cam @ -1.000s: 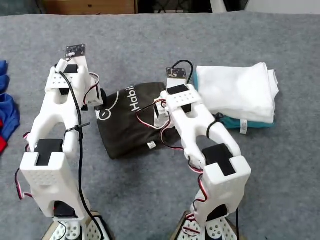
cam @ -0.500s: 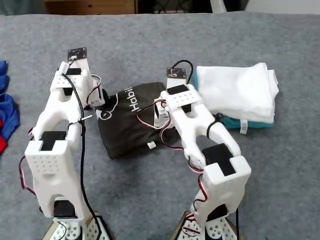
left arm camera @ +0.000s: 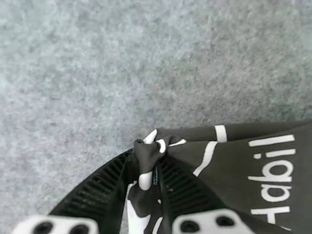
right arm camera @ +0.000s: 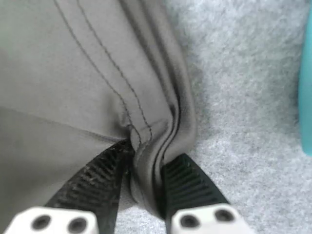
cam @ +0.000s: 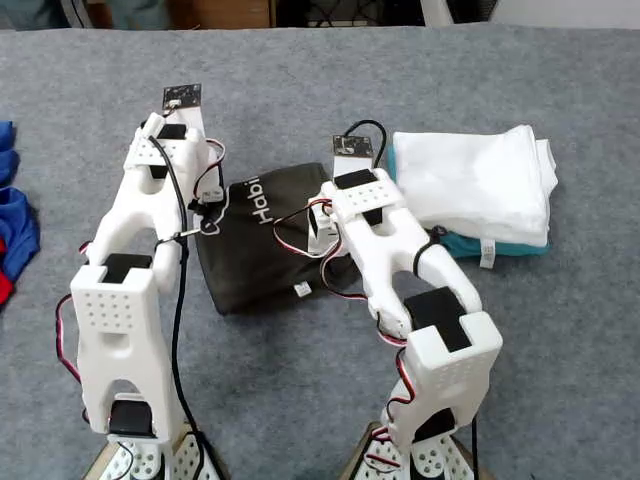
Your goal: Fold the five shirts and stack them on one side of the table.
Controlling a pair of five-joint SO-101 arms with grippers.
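- Your left pincer [left arm camera: 148, 168] is shut tight on a corner of the dark shirt [cam: 250, 265]. A small bunch of cloth pokes out between its black fingers [left arm camera: 107, 180].
- Your right pincer [right arm camera: 146, 170] is shut tight too. It grips a folded edge of the same dark shirt, right where the stitch lines run.
- The dark shirt lies folded on the grey table [cam: 560, 350]. It is in the middle, between your two arms.
- From the high view, the left arm [cam: 130, 260] holds the shirt at its far left corner. The right arm [cam: 400, 260] holds it on its right side.
- The white letters [left arm camera: 270, 180] on the dark shirt face up. They are just beside the left pincer.
- A folded white shirt [cam: 475, 185] lies to the right of the dark shirt, near the right arm.
- The white shirt sits on top of a teal shirt [cam: 462, 243]. You can see the teal one peek out along the near edge.
- A blue shirt [cam: 15, 225] with a bit of red lies at the left edge of the table. It is well apart from the left arm, and you see just part of it.
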